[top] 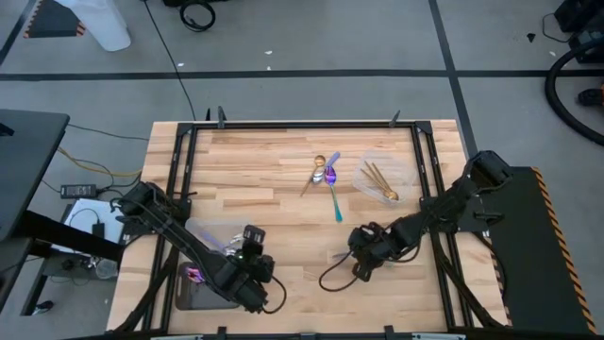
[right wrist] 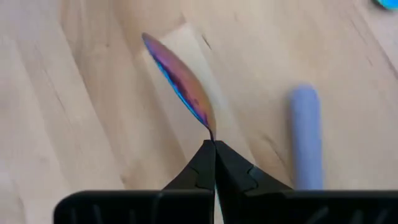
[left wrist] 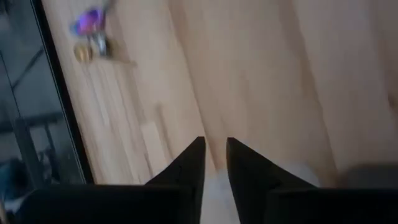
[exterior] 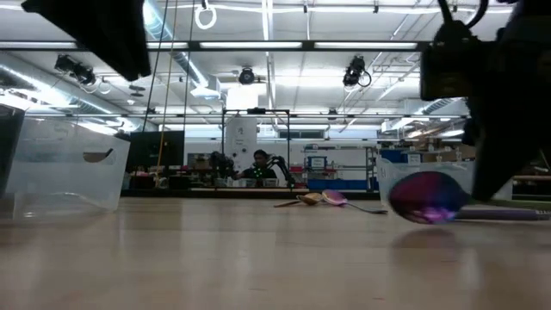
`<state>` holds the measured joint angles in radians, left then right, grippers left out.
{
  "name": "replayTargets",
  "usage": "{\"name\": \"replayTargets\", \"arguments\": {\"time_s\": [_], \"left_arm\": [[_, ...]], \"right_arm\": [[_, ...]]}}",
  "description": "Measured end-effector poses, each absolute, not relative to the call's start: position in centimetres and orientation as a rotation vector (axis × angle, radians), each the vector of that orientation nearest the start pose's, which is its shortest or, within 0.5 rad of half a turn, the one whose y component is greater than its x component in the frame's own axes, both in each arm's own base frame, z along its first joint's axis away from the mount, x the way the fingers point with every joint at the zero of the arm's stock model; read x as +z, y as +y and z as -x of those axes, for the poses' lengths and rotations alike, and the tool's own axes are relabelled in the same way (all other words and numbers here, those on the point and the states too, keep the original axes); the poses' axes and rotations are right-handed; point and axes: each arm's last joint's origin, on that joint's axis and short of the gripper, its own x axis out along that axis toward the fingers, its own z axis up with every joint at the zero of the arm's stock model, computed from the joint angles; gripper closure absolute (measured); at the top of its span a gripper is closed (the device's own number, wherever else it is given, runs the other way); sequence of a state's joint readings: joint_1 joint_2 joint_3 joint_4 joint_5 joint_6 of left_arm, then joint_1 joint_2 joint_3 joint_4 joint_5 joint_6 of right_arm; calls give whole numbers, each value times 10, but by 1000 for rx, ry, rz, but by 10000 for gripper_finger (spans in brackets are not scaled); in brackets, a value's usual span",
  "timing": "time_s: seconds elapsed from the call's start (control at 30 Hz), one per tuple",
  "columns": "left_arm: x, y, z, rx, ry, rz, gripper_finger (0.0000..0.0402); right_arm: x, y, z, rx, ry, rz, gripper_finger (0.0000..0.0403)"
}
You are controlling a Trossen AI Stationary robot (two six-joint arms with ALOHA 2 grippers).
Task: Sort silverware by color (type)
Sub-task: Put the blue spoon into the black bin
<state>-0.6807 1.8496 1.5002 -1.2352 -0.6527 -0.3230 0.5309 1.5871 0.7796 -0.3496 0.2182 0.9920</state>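
Observation:
My right gripper (right wrist: 214,144) is shut on an iridescent purple-blue spoon (right wrist: 180,81) near the table's middle (top: 363,247). The low view shows its bowl (exterior: 428,198) close over the wood. A lavender handle (right wrist: 305,134) lies on the table beside it. More silverware lies in a small pile (top: 326,175) toward the far edge, with gold pieces in a clear tray (top: 382,179). My left gripper (left wrist: 215,144) hovers narrowly open near the table's near-left corner (top: 250,274), touching nothing. My right gripper pinches the iridescent spoon at its neck (right wrist: 211,132), right behind the bowl, between the two fingertips. The fingers slant down from the table's right side, in line with the spoon. The bowl sticks out beyond the tips, just off the table; the handle is hidden by the fingers.
A dark grey tray (top: 193,291) sits at the near-left corner, with a clear tray (top: 212,241) beside it, shown at the left of the low view (exterior: 60,172). A black frame (top: 302,125) rims the table. Bare wood lies between the two arms.

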Motion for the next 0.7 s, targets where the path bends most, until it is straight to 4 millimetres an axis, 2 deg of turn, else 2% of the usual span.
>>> {"name": "replayTargets", "arguments": {"time_s": [0.27, 0.43, 0.7], "left_arm": [[240, -201, -294, 143, 1116, -663, 262], [235, -195, -312, 139, 1033, -551, 255], [221, -172, -347, 179, 941, -305, 255]], "right_arm": [[144, 122, -249, -247, 1101, -471, 396], [144, 118, -252, -250, 1094, -474, 396], [147, 117, -257, -251, 1036, -483, 396]]}}
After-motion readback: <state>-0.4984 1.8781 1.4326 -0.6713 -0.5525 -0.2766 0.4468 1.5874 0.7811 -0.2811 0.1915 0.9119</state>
